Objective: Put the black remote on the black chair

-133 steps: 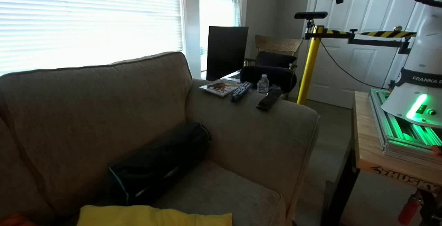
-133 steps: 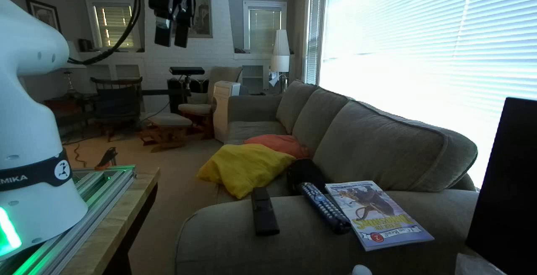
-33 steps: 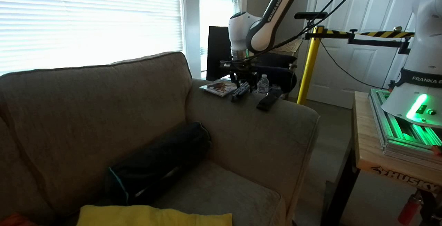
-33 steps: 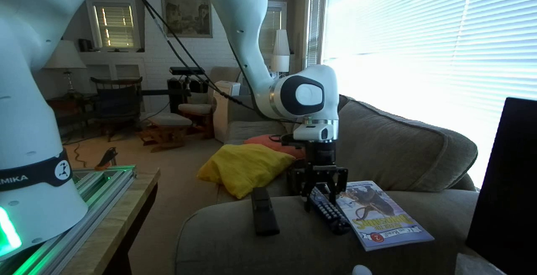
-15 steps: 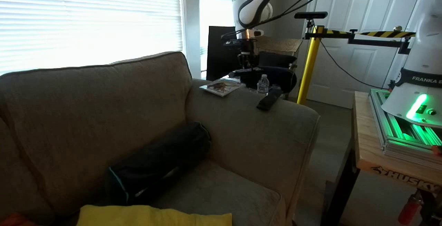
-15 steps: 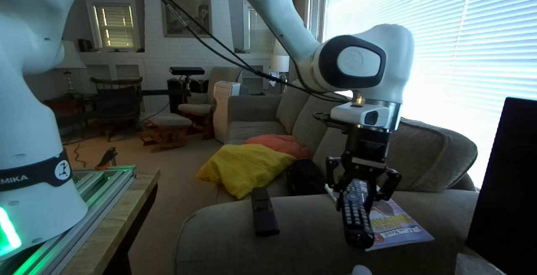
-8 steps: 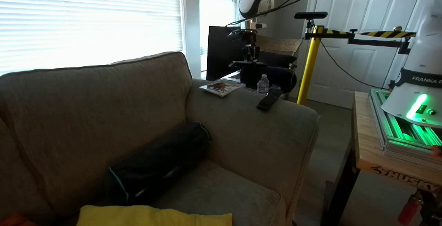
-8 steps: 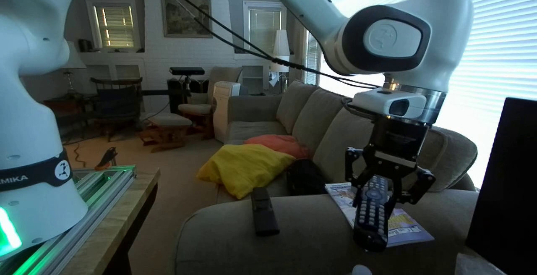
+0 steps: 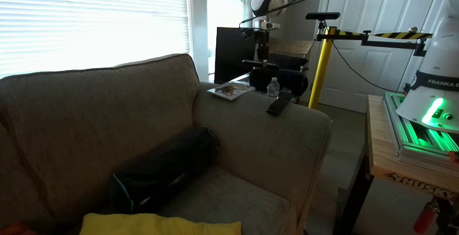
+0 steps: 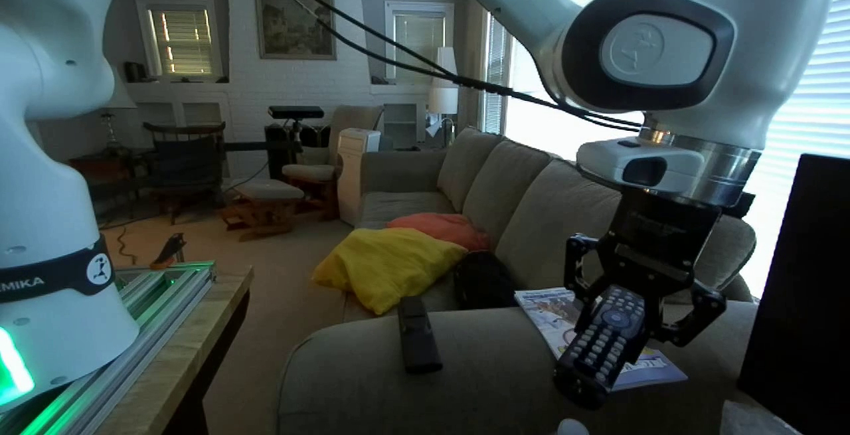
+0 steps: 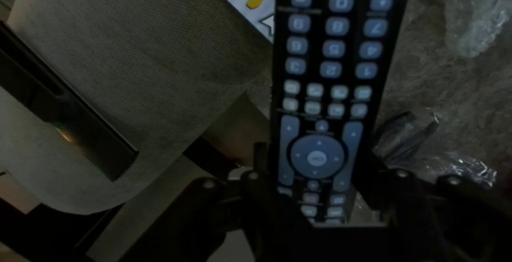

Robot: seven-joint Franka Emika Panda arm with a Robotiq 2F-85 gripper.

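My gripper (image 10: 612, 330) is shut on the black remote (image 11: 316, 94), a slim bar with many buttons. Its fingers press the long sides, and the numbered end sticks out ahead in the wrist view. In an exterior view the held remote (image 9: 253, 63) hangs nearly level above the sofa arm, clear of the magazine. The black chair (image 9: 235, 53) shows its wooden frame and black cushions just behind the gripper; in an exterior view a black screen (image 10: 793, 295) stands at the right edge. How the chair's seat lies is hard to tell, partly covered by the arm's end and the remote.
A chunkier black remote (image 10: 420, 337) lies on the sofa arm (image 9: 265, 134). Beside it are a magazine (image 9: 230, 90) and a water bottle (image 9: 273, 88). Crinkled clear plastic (image 11: 460, 170) lies below the gripper. A yellow post (image 9: 319, 73) stands nearby.
The remote lay on the sofa arm; my gripper came down, closed on it and lifted it. Over the last second it has moved past the magazine toward the black chair, turning slightly.
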